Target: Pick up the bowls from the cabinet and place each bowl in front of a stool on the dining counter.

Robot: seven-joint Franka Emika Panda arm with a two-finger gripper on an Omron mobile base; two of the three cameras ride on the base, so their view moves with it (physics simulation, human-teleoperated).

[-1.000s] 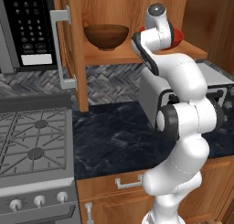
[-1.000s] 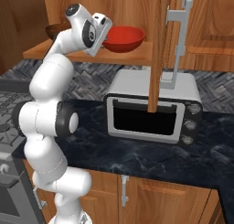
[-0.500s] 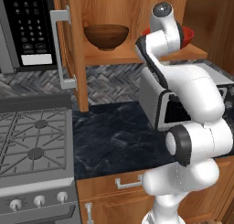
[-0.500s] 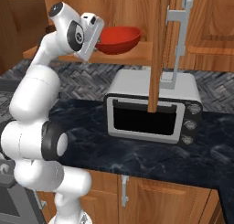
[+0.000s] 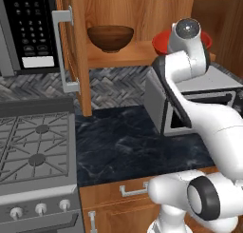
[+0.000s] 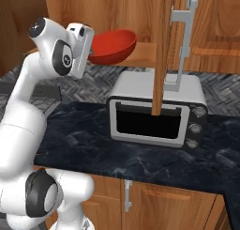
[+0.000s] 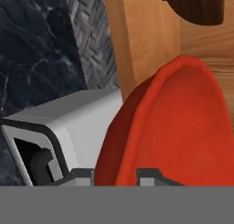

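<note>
Claw (image 7: pixel 116 173) clamped on rim of red bowl (image 6: pixel 114 45), holding it in air at front edge of open cabinet (image 5: pixel 142 11), above silver toaster oven (image 6: pixel 157 109). Brown wooden bowl (image 5: pixel 110 37) sits upright on cabinet shelf, well apart to left. Toaster oven rests on black tabletop (image 5: pixel 128 144). Stove (image 5: pixel 33 153) at left, microwave (image 5: pixel 28 27) above it.

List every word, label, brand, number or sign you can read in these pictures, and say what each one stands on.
No text can be read.
Microwave keypad: rows of pale marks on the black panel, too small and blurred to read.
White patch below the keypad: blank.
Toaster oven knobs: no legible marks.
Stove knobs: no legible marks.
Red bowl and wooden bowl: no lettering.
</note>
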